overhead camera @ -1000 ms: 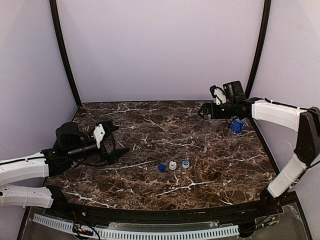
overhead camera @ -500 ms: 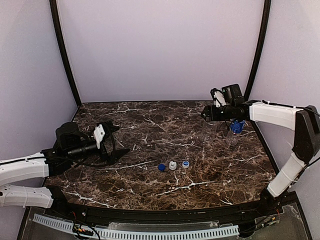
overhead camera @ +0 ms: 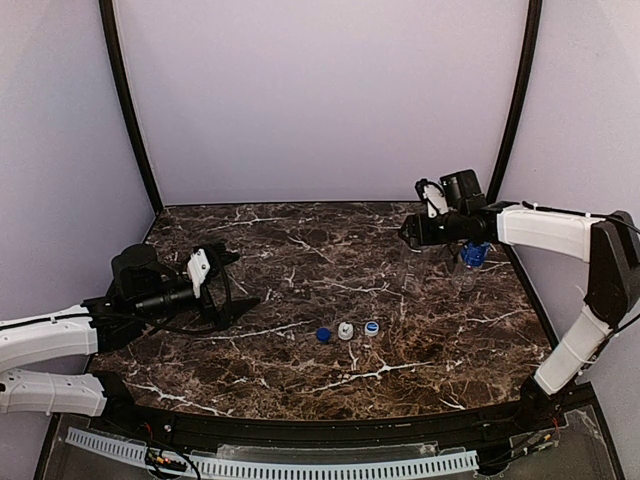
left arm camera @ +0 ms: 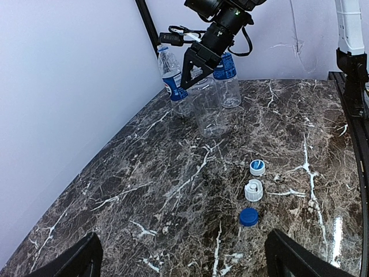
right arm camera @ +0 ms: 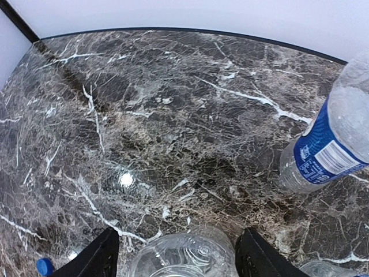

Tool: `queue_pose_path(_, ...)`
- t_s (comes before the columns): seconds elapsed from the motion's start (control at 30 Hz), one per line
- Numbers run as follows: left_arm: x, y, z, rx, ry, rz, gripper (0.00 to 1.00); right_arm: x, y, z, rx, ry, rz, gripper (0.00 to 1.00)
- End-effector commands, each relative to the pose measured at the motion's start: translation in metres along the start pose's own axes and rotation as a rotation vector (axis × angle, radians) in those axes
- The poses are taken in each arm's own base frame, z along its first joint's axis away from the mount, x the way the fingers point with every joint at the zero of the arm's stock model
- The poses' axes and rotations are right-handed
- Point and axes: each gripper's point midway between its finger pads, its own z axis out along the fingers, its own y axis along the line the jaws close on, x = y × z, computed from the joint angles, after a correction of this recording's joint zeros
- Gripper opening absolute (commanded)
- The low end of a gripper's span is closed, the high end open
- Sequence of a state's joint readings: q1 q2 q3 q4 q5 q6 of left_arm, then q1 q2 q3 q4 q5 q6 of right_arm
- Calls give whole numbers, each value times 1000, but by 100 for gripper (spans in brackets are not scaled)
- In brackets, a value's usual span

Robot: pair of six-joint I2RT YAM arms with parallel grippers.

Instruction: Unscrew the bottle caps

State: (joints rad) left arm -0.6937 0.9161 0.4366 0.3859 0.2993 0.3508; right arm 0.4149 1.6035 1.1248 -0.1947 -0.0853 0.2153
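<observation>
Three caps lie loose in a row on the marble table: dark blue (overhead camera: 323,335), white (overhead camera: 346,331), pale blue-and-white (overhead camera: 372,327). They also show in the left wrist view: dark blue (left arm camera: 249,217), white (left arm camera: 253,190), pale blue-and-white (left arm camera: 257,167). Three clear bottles stand uncapped at the back right: water-label (left arm camera: 172,81), unlabelled (left arm camera: 207,109), Pepsi-label (left arm camera: 226,78). My right gripper (overhead camera: 408,232) is open just above the unlabelled bottle (right arm camera: 184,259), one finger on each side. My left gripper (overhead camera: 235,285) is open and empty, left of the caps.
A blue-labelled bottle (right arm camera: 326,147) stands close to the right of my right gripper (right arm camera: 179,234), and another bottle's edge (right arm camera: 323,268) shows at the bottom right. Pale walls and black frame posts (overhead camera: 125,100) enclose the table.
My right gripper has shifted slightly left and down over the bottles. The left arm and the caps have not moved.
</observation>
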Motion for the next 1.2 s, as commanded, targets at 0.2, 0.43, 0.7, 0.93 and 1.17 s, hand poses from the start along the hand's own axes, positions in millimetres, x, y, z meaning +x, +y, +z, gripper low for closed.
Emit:
queue_pose_path(0.2,8,-6,-1,28,19,-25,99,48,8,17,-33,126,12,90)
queue_pose_path(0.43,9,-7,-1,33,20,-23,99,48,11,16,-38,121,3,91)
queue_pose_path(0.7,10,-8,-1,35,22,-22,99,21,18,-5,-28,71,-38,99)
queue_pose_path(0.93,10,-8,-1,32,21,-23,99,-12,15,-44,33,-6,-85,99)
queue_pose_path(1.17,11,4,-3,-28,36,-37,99,-50,4,-84,62,-95,-115,99)
